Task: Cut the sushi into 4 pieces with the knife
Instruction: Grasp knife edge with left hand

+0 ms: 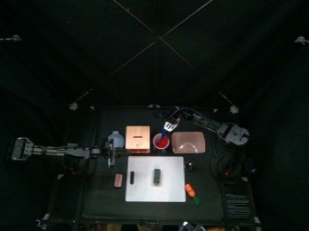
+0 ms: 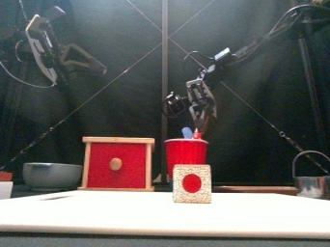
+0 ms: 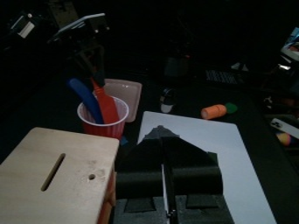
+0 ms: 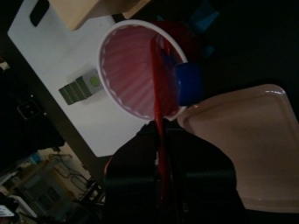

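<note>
The sushi roll (image 1: 157, 174) lies on the white cutting board (image 1: 176, 183) in the front half of the table, its long axis running front to back; the front view bears this out, showing only its end face, a red round in a speckled white square. Any cut must therefore cross it from side to side.

Behind the board stands the red cup (image 1: 161, 142), with a wooden box (image 1: 136, 137) on its left and a pink tray (image 1: 191, 143) on its right; the red knife (image 4: 158, 96) and the blue knife (image 4: 183, 79) stand in it, handles upward. The right gripper (image 2: 200, 114) hangs straight above the cup, so the roll lies toward the table's front from it, beyond the cup. The left gripper (image 3: 165, 144) hovers over the board's back left corner with its jaws pressed together and empty; the right one is the nearer of the two to the roll, and it is at the knives.

The right wrist view looks down into the cup, and the red knife seems to run up into that gripper as a thin red strip; whether it is clamped I cannot tell. The left wrist view shows both knives from the side with the right gripper above them, yet its own jaws hide the roll.
</note>
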